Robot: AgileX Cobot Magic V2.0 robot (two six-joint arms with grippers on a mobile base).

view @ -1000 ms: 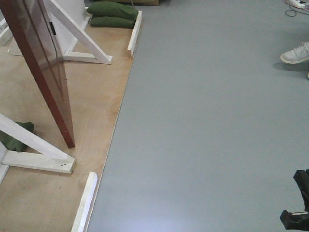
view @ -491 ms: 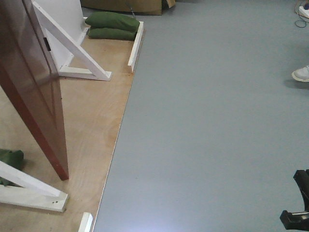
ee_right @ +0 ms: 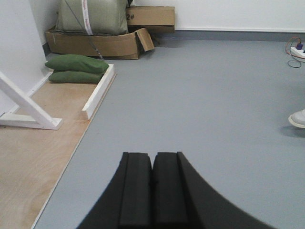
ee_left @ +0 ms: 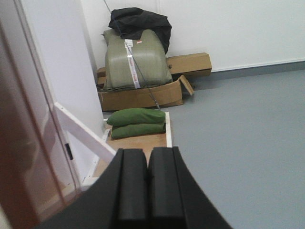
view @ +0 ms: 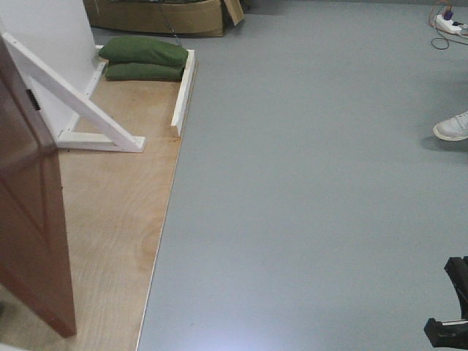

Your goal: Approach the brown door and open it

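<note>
The brown door [view: 33,219] is standing upright at the near left of the plywood platform [view: 117,212], its bottom corner sitting a little in from the platform's right edge, where the grey floor [view: 314,183] is meeting it. Behind it a white panel [view: 51,36] is being propped by a white brace [view: 73,102], and two green sandbags [view: 142,58] are lying in the platform's far right corner. The left gripper [ee_left: 147,156] and right gripper [ee_right: 152,158] are hanging in the air with fingers pressed together, gripping nothing, neither touching the door.
</note>
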